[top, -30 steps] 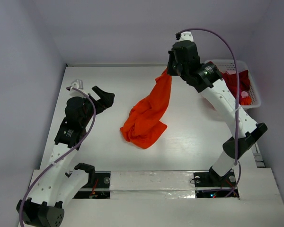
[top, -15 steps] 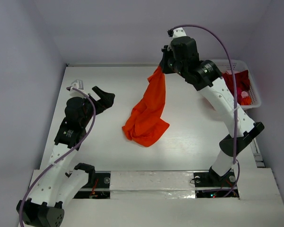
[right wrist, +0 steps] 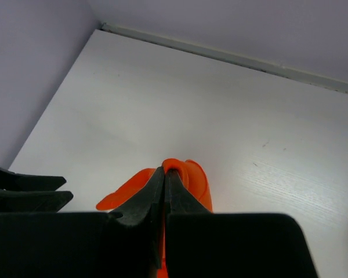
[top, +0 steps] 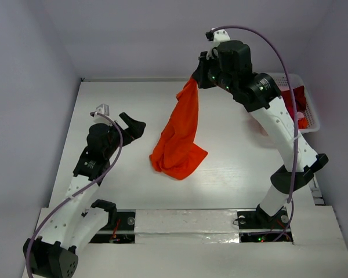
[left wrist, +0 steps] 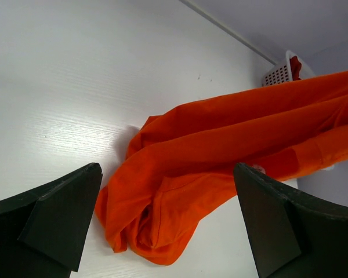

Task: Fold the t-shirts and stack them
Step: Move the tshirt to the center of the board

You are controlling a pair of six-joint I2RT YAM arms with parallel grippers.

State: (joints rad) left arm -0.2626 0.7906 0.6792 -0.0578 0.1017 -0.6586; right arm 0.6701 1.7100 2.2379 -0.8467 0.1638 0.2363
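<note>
Orange t-shirt [top: 178, 139] half lifted, lower end bunched on the table [top: 122, 92].
Left gripper [top: 133, 122] sits just left of the shirt, fingers wide apart, holding nothing. The shirt's bottom heap rests mid-table and its top edge is pulled up toward the right. Right gripper [top: 195, 80] is pinched tight on that top fold. Far right, a white basket [top: 313, 120] holds crimson t-shirts [top: 291, 101].

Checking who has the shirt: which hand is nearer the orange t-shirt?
Right. The right hand is shut on the top end of the orange t-shirt; the left hand is open, off to the shirt's left, not touching it.
</note>
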